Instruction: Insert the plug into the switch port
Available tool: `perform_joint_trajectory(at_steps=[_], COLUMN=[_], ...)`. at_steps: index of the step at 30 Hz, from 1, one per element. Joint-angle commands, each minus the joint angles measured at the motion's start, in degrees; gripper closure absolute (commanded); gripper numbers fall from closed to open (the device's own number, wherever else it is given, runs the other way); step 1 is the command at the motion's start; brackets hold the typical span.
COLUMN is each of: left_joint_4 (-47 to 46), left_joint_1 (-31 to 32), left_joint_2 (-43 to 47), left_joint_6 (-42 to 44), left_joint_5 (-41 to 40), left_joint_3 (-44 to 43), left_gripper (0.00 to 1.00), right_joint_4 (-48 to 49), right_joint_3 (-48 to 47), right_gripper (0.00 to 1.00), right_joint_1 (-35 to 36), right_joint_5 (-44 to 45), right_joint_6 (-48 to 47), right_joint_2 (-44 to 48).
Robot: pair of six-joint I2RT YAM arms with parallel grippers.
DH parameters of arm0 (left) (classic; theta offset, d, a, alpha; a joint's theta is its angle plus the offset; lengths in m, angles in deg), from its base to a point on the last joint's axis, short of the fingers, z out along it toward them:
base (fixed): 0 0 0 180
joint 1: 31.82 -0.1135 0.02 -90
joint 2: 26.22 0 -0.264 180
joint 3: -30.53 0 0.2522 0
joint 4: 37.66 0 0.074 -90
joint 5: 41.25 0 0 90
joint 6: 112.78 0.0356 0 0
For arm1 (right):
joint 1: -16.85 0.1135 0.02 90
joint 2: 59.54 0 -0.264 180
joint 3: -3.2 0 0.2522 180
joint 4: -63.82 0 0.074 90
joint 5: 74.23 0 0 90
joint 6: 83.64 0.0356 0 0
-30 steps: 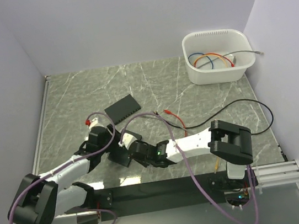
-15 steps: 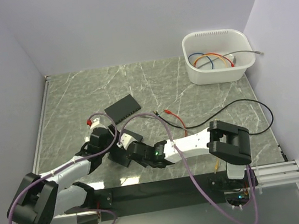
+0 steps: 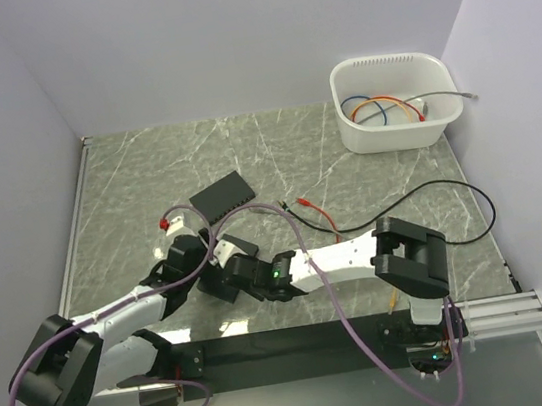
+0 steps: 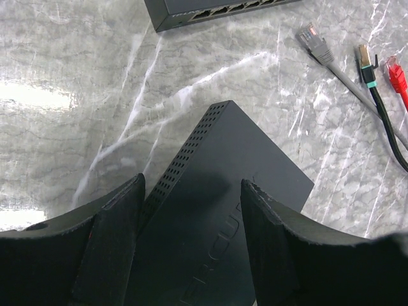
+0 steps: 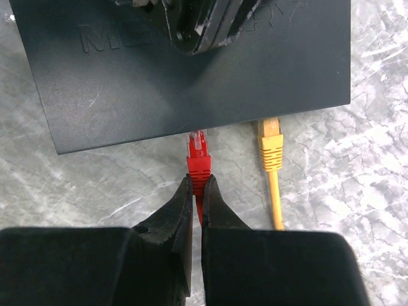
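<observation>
Two arms meet at one switch. Left gripper [image 4: 191, 191]: fingers spread, clamping nothing, poised over the flat black plastic network switch [image 4: 220, 159] on the grey marble-patterned tabletop [image 4: 76, 127]. Right gripper [image 5: 197, 182]: fingers pinched tight on the tail of the red moulded plug [image 5: 197, 152]. Plug nose meets the switch's near edge; whether it is seated cannot be told. Yellow moulded plug [image 5: 269, 145] sits just beside it, to the right.

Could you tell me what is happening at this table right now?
The right arm's fingers are shut on a red plug, whose tip sits right at the edge of the black switch, beside a yellow plug at that same edge. The left arm's fingers are spread open over the switch, apparently steadying it. Whether the red plug is seated cannot be told.
</observation>
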Motion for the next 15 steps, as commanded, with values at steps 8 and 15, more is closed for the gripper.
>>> perform_joint_trajectory(at_steps=[8, 15], left_joint_4=[-1.2, -1.37], left_joint_1=[3.48, 4.53], left_joint_2=[1.08, 1.16], left_joint_6=[-3.16, -3.25], left_joint_5=[8.84, 9.02], left_joint_3=[2.25, 2.52], left_gripper=[0.34, 0.34], right_joint_4=[17.07, 19.27], right_joint_3=[-3.44, -3.44], right_gripper=[1.0, 1.0], right_joint_1=[-0.74, -1.88], right_joint_5=[2.8, 2.1], right_joint_6=[1.96, 2.31], right_joint_2=[0.58, 0.32])
